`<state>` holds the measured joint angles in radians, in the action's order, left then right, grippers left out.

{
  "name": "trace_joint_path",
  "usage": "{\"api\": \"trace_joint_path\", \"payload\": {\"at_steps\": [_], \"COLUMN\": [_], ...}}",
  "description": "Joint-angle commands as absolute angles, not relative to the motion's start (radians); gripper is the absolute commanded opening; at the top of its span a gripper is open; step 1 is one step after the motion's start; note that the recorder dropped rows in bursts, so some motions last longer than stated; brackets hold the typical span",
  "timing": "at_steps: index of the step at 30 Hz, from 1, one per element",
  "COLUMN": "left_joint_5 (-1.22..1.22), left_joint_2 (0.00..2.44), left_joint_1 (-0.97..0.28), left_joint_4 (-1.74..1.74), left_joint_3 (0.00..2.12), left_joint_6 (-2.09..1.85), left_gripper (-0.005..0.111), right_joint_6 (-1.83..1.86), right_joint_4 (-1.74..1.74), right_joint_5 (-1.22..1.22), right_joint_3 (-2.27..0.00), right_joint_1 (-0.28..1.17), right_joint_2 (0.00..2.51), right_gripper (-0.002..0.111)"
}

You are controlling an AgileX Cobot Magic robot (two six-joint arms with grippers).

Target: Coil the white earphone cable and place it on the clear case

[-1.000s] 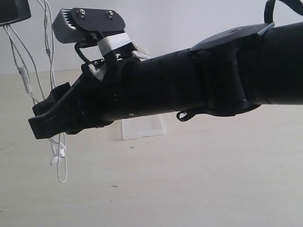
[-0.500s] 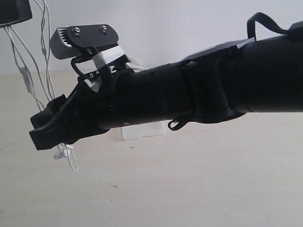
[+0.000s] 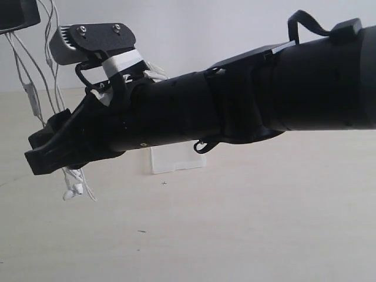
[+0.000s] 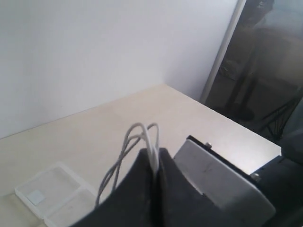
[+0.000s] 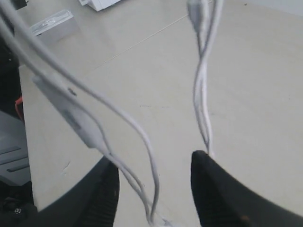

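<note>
The white earphone cable (image 3: 71, 192) hangs in several strands from my left gripper (image 3: 16, 16) at the top left corner. That gripper (image 4: 155, 150) is shut on a bunch of cable loops (image 4: 151, 139). My right arm reaches across the exterior view. Its gripper (image 3: 36, 158) is at the hanging strands, above the dangling earbuds. In the right wrist view the right gripper (image 5: 154, 170) is open, with strands and the inline remote (image 5: 75, 118) running between its fingers (image 5: 208, 184). The clear case (image 3: 176, 160) lies flat on the table behind the right arm, also visible as the open case (image 4: 52, 191).
The light wooden table (image 3: 247, 223) spreads in front of the arm. The right wrist's grey camera housing (image 3: 88, 40) sits just right of the left gripper. A white wall stands behind the table.
My right arm has shifted left along the hanging strands. The earbuds and lower loop have swung and risen slightly. The left gripper stays shut on the cable.
</note>
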<state>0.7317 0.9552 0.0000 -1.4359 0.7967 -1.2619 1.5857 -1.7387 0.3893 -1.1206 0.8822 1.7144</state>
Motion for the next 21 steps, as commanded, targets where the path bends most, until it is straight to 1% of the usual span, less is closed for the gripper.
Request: {"api": "trace_joint_path", "payload": {"at_steps": [1,5,7,9,13,15,21], "left_joint_5": [0.755,0.756,0.756,0.756,0.754,0.754,0.752], "left_joint_2": [0.953,0.953,0.953,0.953,0.953,0.953,0.953], "left_joint_1": [0.0,0.0,0.0,0.0,0.0,0.0,0.0], "left_joint_4": [-1.451,-1.451,-1.451,-1.451,-1.451,-1.451,-1.451], "left_joint_3": [0.805,0.805,0.805,0.805,0.805,0.805,0.805], "left_joint_6": [-1.274,-1.276,-1.276,-1.276,-1.276,-1.276,-1.276], "left_gripper": [0.0,0.0,0.0,0.0,0.0,0.0,0.0], "right_joint_6": [1.598,1.608,1.608,1.608,1.608,1.608,1.604], "right_joint_4": [-1.744,-1.744,-1.744,-1.744,-1.744,-1.744,-1.744], "right_joint_5": [0.387,0.375,0.375,0.375,0.381,0.385,0.385], "right_joint_3": [-1.133,-1.135,-1.135,-1.135,-1.135,-1.135,-1.135], "right_joint_1": [0.884,0.884,0.884,0.884,0.884,0.884,0.884], "right_joint_2": [1.729,1.729,1.729,1.729,1.729,1.729,1.729], "right_gripper": [0.047,0.047,0.045,0.04,0.025,0.02,0.019]}}
